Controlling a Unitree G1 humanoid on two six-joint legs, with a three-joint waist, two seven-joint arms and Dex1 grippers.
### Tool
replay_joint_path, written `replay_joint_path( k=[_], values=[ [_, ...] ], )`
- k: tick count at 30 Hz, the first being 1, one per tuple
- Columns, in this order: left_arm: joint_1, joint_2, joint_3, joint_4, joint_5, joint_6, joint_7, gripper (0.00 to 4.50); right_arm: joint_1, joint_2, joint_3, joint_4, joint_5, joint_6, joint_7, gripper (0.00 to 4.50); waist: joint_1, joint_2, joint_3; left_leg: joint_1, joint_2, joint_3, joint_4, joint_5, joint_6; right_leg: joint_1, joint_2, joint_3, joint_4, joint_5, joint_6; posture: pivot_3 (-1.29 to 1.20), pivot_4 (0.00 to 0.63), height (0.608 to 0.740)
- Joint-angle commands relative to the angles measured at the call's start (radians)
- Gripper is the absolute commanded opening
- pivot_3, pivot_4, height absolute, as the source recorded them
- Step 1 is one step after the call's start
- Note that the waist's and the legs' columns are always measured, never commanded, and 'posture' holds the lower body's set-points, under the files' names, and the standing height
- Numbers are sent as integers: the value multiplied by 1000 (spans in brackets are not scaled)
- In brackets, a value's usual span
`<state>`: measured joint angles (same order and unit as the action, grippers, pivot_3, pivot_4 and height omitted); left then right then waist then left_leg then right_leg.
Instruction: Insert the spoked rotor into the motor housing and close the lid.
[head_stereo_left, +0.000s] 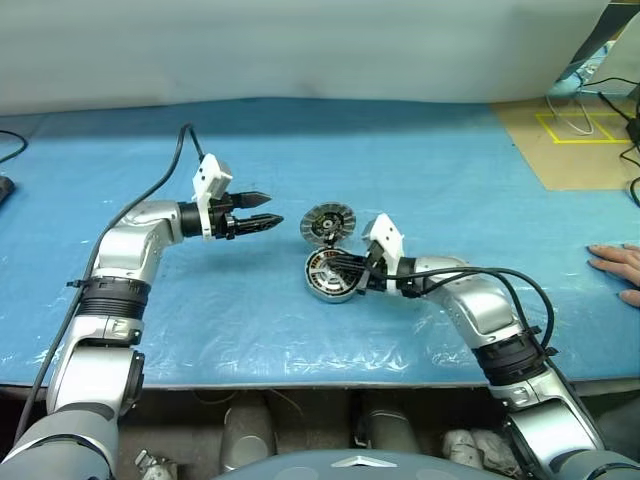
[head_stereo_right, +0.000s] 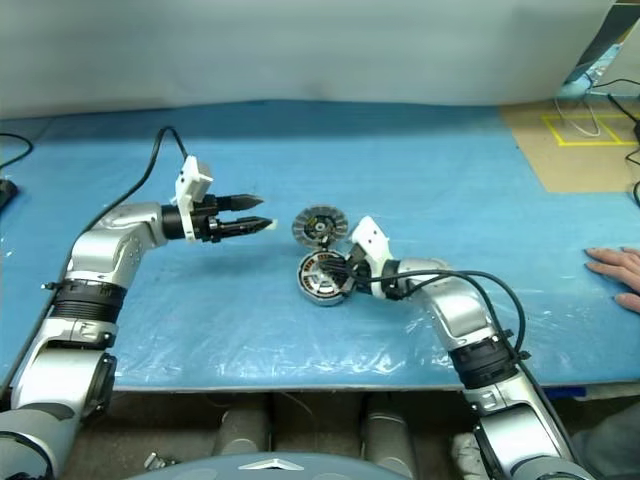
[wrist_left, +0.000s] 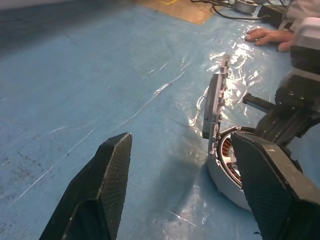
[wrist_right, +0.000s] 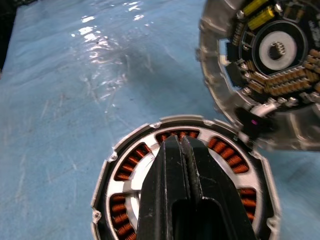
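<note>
The motor housing (head_stereo_left: 322, 283) lies flat on the blue sheet, its ring of copper windings (wrist_right: 131, 159) facing up. The lid (head_stereo_left: 327, 223) stands tilted at the housing's far rim, its ribbed face with the black-and-yellow centre (wrist_right: 272, 47) turned toward me. My right gripper (wrist_right: 181, 142) is shut with nothing between its fingers, and its tips lie over the housing's middle. The spoked rotor is partly hidden; those fingers cover part of the centre. My left gripper (head_stereo_left: 268, 210) hangs open above the sheet, left of the lid and apart from it, pointing at the lid's edge (wrist_left: 214, 115).
A person's hand (head_stereo_left: 618, 268) rests on the sheet at the right edge. A brown board (head_stereo_left: 575, 150) with yellow tape and cables lies at the far right. Blue sheet (head_stereo_left: 300, 140) stretches beyond and left of the parts.
</note>
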<state>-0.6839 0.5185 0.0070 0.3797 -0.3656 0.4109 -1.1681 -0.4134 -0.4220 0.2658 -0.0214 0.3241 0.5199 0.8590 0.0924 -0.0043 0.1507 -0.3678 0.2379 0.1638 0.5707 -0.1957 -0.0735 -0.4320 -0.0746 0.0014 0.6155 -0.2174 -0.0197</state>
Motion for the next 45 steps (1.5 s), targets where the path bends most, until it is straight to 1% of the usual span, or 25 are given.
replay_joint_path(
  k=[1, 2, 5, 7, 11, 14, 17, 19, 24, 25, 28, 32, 34, 37, 39, 45],
  values=[
    [-56, -23, 15, 56, 4, -38, 21, 3284, 1, -9, 21, 13, -26, -20, 31, 0, 1, 0, 0, 0, 0, 0, 0, 0, 0, 0, 0, 0, 0, 0, 0, 0, 150, 740],
    [-67, -33, 9, 80, 12, -55, 25, 3284, 6, -14, 26, 18, -34, -25, 38, 0, 1, 0, 0, 0, 0, 0, 0, 0, 0, 0, 0, 0, 0, 0, 0, 0, 150, 740],
    [-137, -105, -9, 192, 35, -103, 44, 3284, 30, -36, 61, 22, -80, -58, 52, 0, 4, 0, 0, 1, 0, -1, 1, 0, 0, 1, 0, 0, 1, 0, 0, 0, 150, 740],
    [-180, -147, -21, 260, 53, -138, 42, 3284, 34, -32, 56, 22, -85, -70, 47, 0, 4, -1, 0, 2, -1, -1, 2, 0, 0, 4, 0, 0, 1, 0, 0, 0, 150, 740],
    [-264, -207, -38, 393, 85, -209, 16, 3284, 28, -22, -11, -44, -46, -72, 24, 0, 3, -1, 0, 2, 0, -2, 2, 0, 0, 5, 0, 0, 0, 0, 0, 0, 150, 740],
    [-334, -244, -42, 501, 104, -241, -3, 3284, 62, -48, -115, -227, 72, 43, 4, 0, 3, -2, 2, 1, -1, -3, 1, 0, 0, 5, 0, 0, 0, 0, 0, 0, 150, 740],
    [-375, -263, -48, 593, 131, -284, -33, 2706, 137, -97, -195, -382, 153, 147, -18, 0, 7, -4, 3, 1, -2, -5, 1, 0, 0, 5, 0, 0, -1, 2, 4, 0, 150, 740],
    [-388, -270, -49, 628, 143, -300, -58, 2071, 172, -123, -221, -436, 174, 185, -36, 0, 7, -4, 3, 1, -2, -6, -1, 0, 0, 6, 0, -1, -4, 3, 5, 0, 150, 740],
    [-379, -316, -100, 603, 175, -324, -185, 283, 288, -192, -412, -531, 279, 272, -81, 0, 14, -5, 3, 0, -4, -8, -5, 0, 0, 7, 0, -2, -8, 3, 5, 0, 150, 740],
    [-376, -324, -108, 587, 175, -319, -213, 13, 300, -204, -441, -534, 289, 279, -89, 0, 14, -5, 3, 0, -5, -8, -5, 0, 0, 7, -1, -2, -9, 3, 5, 0, 150, 740],
    [-366, -346, -134, 526, 171, -310, -287, 13, 324, -235, -496, -536, 302, 285, -106, 0, 14, -5, 3, 0, -5, -9, -5, 0, 0, 7, -1, -2, -9, 3, 5, 0, 150, 740],
    [-346, -366, -162, 464, 171, -295, -354, 13, 337, -254, -505, -543, 292, 279, -128, 0, 11, -5, 3, 0, -5, -8, -5, 0, 0, 7, -1, -2, -9, 2, 3, 0, 150, 740],
    [-321, -362, -195, 451, 199, -317, -377, 13, 340, -252, -500, -548, 294, 278, -137, 0, 7, -5, 3, 0, -5, -8, -5, 0, 0, 7, -1, -1, -8, 2, 3, 0, 150, 740],
    [-262, -333, -283, 428, 271, -378, -425, 13, 345, -253, -485, -558, 290, 274, -144, 0, 5, -5, 3, 0, -5, -8, -6, 0, 0, 8, -1, -1, -9, 2, 4, 0, 150, 740],
    [-232, -313, -320, 424, 306, -441, -437, 13, 347, -253, -481, -561, 291, 273, -148, 0, 5, -4, 3, 1, -5, -8, -6, 0, 0, 8, -1, -1, -9, 2, 3, 0, 150, 740],
    [-190, -318, -308, 385, 287, -374, -400, 13, 343, -265, -455, -549, 271, 254, -142, 0, 10, -4, 3, 2, -6, -8, -5, 0, 1, 9, -3, -2, -9, 1, 2, 0, 150, 740]
  ],
)
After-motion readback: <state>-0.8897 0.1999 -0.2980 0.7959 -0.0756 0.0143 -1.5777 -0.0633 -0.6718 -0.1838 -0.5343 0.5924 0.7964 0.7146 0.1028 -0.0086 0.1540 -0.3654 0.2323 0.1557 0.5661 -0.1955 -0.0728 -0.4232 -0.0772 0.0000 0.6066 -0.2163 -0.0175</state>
